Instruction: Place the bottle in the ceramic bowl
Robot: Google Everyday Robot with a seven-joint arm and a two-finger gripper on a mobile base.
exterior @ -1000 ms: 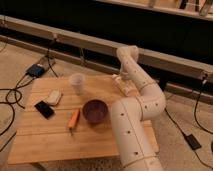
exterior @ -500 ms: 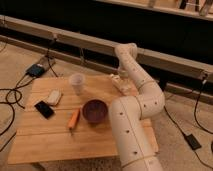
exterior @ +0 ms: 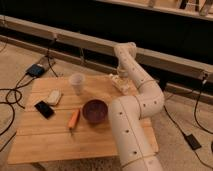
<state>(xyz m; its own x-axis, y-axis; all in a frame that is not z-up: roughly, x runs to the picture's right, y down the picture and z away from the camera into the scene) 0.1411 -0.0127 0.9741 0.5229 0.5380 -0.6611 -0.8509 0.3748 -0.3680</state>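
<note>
Now the grasp step: gripper (exterior: pixel 121 79) at the wooden table's (exterior: pixel 45 141) far edge, apparently clamped on the bottle (exterior: pixel 118 86). Next calls for lifting, carrying to the ceramic bowl (exterior: pixel 95 111), releasing inside.

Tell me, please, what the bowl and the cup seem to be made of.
The bowl: likely glazed ceramic, dark maroon with a glossy sheen. The cup: probably thin plastic, whitish and translucent. The gripper is at the far edge of the table, shut on the bottle.
</note>
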